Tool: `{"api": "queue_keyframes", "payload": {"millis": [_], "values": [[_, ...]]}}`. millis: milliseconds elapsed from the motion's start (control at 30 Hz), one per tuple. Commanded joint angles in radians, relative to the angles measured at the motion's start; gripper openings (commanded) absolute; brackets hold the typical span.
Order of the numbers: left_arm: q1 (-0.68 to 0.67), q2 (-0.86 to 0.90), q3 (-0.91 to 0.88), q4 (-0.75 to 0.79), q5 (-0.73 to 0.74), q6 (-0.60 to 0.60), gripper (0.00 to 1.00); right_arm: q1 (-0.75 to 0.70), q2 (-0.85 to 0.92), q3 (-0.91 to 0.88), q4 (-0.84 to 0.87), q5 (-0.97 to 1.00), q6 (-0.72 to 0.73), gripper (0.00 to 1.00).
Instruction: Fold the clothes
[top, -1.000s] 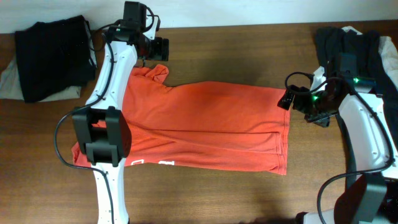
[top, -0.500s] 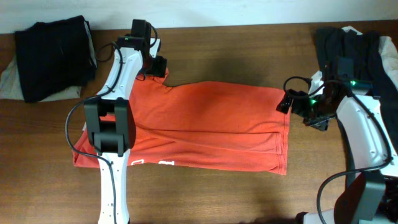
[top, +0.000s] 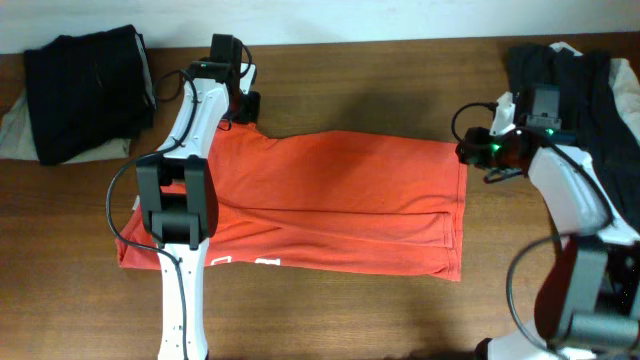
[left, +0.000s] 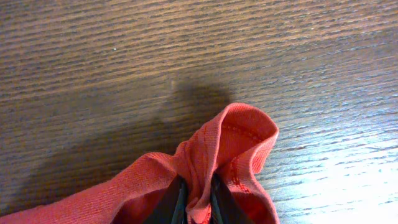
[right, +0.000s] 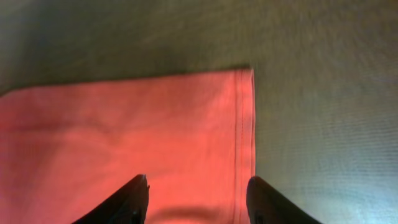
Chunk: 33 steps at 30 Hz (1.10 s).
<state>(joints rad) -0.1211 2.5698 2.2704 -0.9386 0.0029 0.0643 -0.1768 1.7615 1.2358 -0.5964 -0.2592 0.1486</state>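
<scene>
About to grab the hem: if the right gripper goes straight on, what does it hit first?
Probably the orange shirt near its hemmed corner, between the fingers of the open right gripper; depth unclear.

The overhead camera looks straight down on the whole bench (top: 380, 90). The left wrist camera sits very close over the T-shirt (left: 217, 149) near the far edge. The right wrist camera looks down on its hem toward the right edge. Overhead covers both spots.

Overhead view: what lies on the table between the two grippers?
The orange-red T-shirt: its far edge runs from the left gripper, shut on a bunched fold, to the right gripper, open over the hem corner. The overhead view shows this.
</scene>
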Motion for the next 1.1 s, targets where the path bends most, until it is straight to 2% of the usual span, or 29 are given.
{"api": "queue_keyframes", "payload": {"millis": [0, 133, 367, 433, 533, 600, 667, 733, 933, 1067], "values": [[0.008, 0.017, 0.010, 0.004, -0.007, 0.005, 0.13, 0.002, 0.100, 0.010, 0.091, 0.029, -0.018, 0.54], [0.008, 0.017, 0.010, 0.003, -0.007, 0.005, 0.13, 0.002, 0.259, 0.099, 0.117, 0.118, -0.040, 0.55], [0.007, 0.017, 0.010, 0.011, -0.007, 0.000, 0.14, 0.043, 0.308, 0.118, 0.126, 0.186, -0.052, 0.53], [0.007, 0.017, 0.010, 0.018, -0.007, -0.007, 0.14, 0.059, 0.314, 0.118, 0.138, 0.193, -0.052, 0.42], [0.007, 0.017, 0.010, 0.022, -0.007, -0.007, 0.14, 0.066, 0.340, 0.118, 0.140, 0.194, -0.051, 0.35], [0.007, 0.017, 0.010, 0.022, -0.007, -0.007, 0.14, 0.066, 0.360, 0.118, 0.139, 0.237, -0.039, 0.16], [0.007, 0.017, 0.010, 0.022, -0.007, -0.008, 0.14, 0.066, 0.360, 0.123, 0.139, 0.246, -0.039, 0.10], [0.007, 0.009, 0.028, 0.012, -0.007, -0.027, 0.01, 0.064, 0.360, 0.175, 0.082, 0.246, -0.035, 0.04], [0.007, -0.087, 0.262, -0.167, -0.008, -0.026, 0.01, 0.064, 0.359, 0.385, -0.146, 0.257, 0.045, 0.04], [0.008, -0.138, 0.295, -0.291, -0.041, -0.044, 0.01, 0.064, 0.340, 0.465, -0.282, 0.257, 0.051, 0.04]]}}
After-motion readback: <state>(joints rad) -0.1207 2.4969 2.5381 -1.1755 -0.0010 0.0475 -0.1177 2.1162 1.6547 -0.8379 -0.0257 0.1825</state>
